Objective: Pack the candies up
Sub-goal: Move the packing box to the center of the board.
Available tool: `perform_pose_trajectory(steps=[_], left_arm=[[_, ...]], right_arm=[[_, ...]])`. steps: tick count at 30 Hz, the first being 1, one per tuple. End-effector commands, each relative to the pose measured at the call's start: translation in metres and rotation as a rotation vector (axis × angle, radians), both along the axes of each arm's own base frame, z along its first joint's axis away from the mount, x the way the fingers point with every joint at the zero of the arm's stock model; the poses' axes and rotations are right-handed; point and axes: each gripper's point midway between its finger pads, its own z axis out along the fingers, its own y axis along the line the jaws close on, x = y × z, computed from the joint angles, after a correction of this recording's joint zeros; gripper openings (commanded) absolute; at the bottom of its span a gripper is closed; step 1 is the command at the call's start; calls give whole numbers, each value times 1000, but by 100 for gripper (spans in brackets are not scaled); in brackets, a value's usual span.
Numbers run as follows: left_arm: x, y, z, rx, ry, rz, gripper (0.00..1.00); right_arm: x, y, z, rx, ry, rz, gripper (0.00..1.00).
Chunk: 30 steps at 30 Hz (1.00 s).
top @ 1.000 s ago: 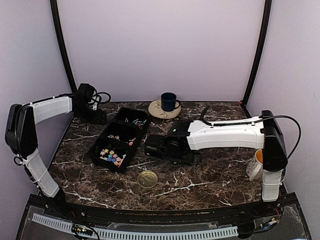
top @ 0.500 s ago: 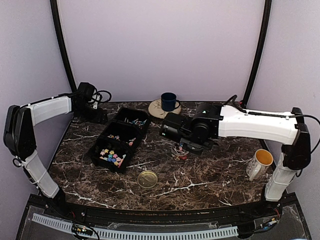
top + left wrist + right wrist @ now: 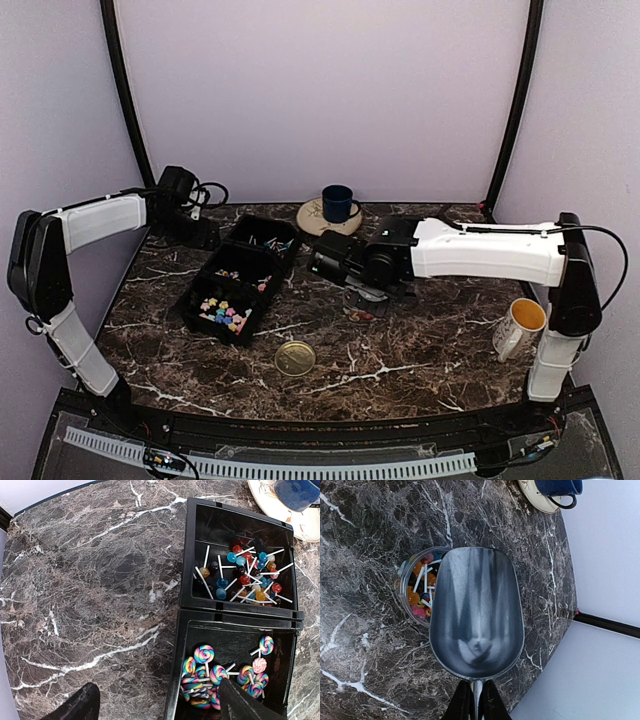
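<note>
Lying jumbled, candies (image 3: 204, 654) show swirled pastel heads.

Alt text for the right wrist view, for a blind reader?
An empty-looking silver metal scoop, its handle clamped in the right gripper, partly hides a small clear round jar of white-sticked multicoloured candies on the dark marble table. A dark blue mug on a cream plate sits at the top edge.

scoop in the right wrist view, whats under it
A clear jar of lollipop candies sits under the scoop. Only its left part shows; the rest of the jar, and how full it is, is covered.
</note>
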Motion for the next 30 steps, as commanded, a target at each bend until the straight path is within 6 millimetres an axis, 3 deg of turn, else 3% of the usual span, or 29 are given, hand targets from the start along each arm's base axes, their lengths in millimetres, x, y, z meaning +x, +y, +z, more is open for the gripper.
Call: perform_pose_trajectory(steps=[1, 6, 13, 25, 30], left_arm=[[-6, -3, 17, -13, -40, -3, 85], [-7, -8, 20, -18, -48, -15, 85], [-7, -11, 21, -20, -51, -24, 85], [-7, -13, 17, -25, -45, -24, 85], [-7, -14, 16, -23, -41, -27, 85]], right_arm=[[7, 3, -7, 115, 72, -62, 0], [7, 1, -7, 223, 146, -116, 0], [4, -8, -16, 213, 171, -149, 0], [3, -15, 5, 247, 127, -166, 0], [2, -17, -1, 228, 136, -169, 0]])
